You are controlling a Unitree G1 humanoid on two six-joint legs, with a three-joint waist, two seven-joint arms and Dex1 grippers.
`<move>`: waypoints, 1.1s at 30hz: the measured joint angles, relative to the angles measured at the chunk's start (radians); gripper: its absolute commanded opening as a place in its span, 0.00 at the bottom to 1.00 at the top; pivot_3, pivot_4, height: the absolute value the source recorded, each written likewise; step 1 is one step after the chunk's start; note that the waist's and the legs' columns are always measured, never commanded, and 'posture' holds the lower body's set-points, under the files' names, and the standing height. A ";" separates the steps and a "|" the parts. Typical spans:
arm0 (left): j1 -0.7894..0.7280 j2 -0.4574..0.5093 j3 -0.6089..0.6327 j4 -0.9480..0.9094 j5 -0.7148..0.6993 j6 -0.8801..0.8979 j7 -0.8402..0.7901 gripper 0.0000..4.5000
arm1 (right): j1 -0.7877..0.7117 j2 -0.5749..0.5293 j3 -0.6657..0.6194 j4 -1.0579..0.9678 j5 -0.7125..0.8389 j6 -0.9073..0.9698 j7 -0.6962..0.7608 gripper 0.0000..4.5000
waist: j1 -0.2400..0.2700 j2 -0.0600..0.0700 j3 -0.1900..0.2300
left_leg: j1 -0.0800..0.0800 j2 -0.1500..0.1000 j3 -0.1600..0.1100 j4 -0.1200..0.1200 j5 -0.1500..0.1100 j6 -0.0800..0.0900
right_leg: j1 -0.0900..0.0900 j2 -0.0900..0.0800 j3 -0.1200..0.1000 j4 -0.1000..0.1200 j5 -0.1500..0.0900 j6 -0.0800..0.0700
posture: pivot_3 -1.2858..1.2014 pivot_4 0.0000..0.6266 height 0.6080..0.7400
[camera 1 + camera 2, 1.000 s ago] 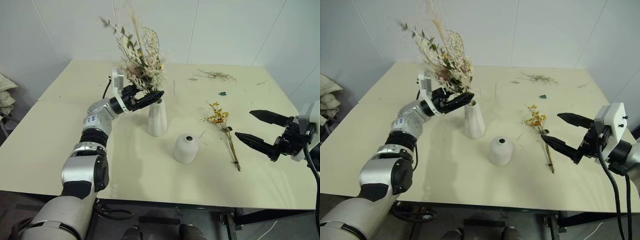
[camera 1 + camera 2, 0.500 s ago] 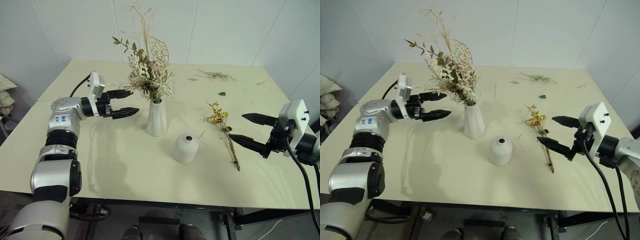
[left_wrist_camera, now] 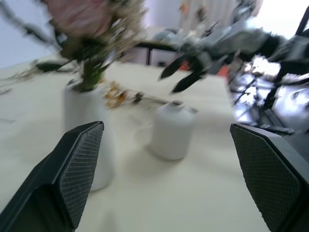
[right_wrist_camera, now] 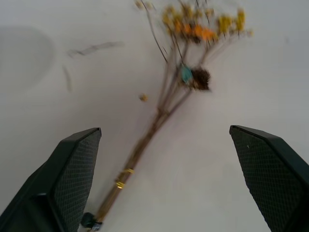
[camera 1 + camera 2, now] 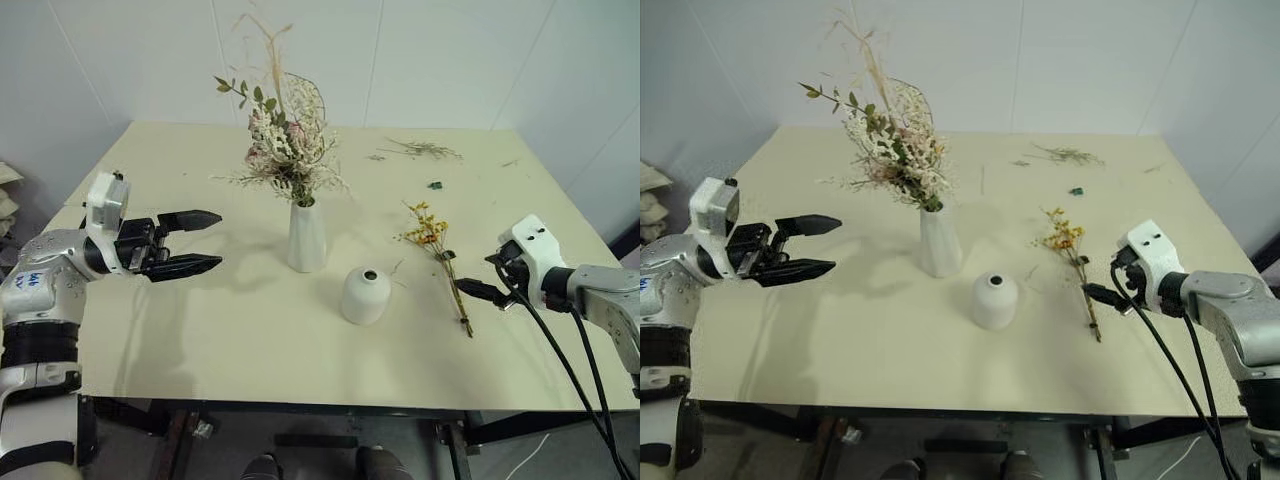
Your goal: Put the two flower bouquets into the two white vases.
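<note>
Cream table (image 5: pixel 200 330) seen from the head camera, clock directions read with twelve at the far wall. Tall white vase (image 5: pixel 307 238), just left of centre, upright, holds the pink rose bouquet (image 5: pixel 283 150), whose stems enter its mouth and whose sprigs spread above; short rounded vase (image 5: pixel 365 296) stands at about five o'clock of the tall one, near but apart, its mouth empty. Yellow blossom bouquet (image 5: pixel 442 262) lies flat on the table at three o'clock of the short vase, blossoms toward twelve, thin brown stems running toward six. Left gripper (image 5: pixel 190 242) hovers at nine o'clock of the tall vase, well apart, fingers spread wide, pointing toward it and holding nothing; right gripper (image 5: pixel 478 290) is still moving, well above the lower stems at their three o'clock side, fingers parted with the stems lying between them in the wrist view (image 4: pixel 145 145), nothing grasped. Loose dried twigs (image 5: pixel 425 150) lie near the far edge.
</note>
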 measured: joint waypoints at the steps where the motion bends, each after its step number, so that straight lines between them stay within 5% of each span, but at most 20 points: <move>1: 0.028 0.008 0.013 -0.044 -0.026 0.019 0.000 1.00 | -0.024 0.003 0.019 0.019 -0.011 0.019 -0.004 1.00 | 0.000 0.000 0.000 | 0.000 0.000 0.000 0.000 0.000 0.000 | 0.000 0.000 0.000 0.000 0.000 0.000 | 0.52 0.24 1.00; 8: 0.252 0.040 0.118 -0.270 -0.135 0.083 0.002 1.00 | -0.155 0.074 0.108 0.182 -0.091 0.092 -0.025 1.00 | -0.002 0.001 0.000 | 0.001 0.000 0.000 -0.004 0.000 0.000 | -0.001 0.000 0.000 -0.001 -0.001 -0.002 | 0.52 0.24 1.00; 24: 0.364 0.065 0.224 -0.372 -0.197 0.115 0.011 1.00 | -0.306 0.105 0.239 0.273 -0.168 0.261 0.030 1.00 | 0.000 0.001 0.000 | 0.001 0.000 0.001 -0.006 0.000 0.000 | -0.002 0.000 0.000 -0.003 -0.001 -0.002 | 0.52 0.24 1.00; 27: 0.364 0.065 0.225 -0.372 -0.198 0.115 0.015 1.00 | -0.310 0.106 0.241 0.273 -0.169 0.281 0.035 0.87 | 0.000 0.001 0.000 | 0.001 0.000 0.001 -0.006 0.000 0.000 | -0.002 0.000 0.000 -0.003 -0.001 -0.002 | 0.52 0.24 1.00; 33: 0.325 0.057 0.223 -0.365 -0.182 0.066 0.050 1.00 | -0.299 0.113 0.237 0.230 -0.164 0.321 0.041 0.43 | 0.006 0.001 0.000 | 0.001 0.000 0.001 -0.005 0.000 0.000 | -0.001 0.000 0.000 -0.003 -0.001 -0.002 | 0.52 0.24 1.00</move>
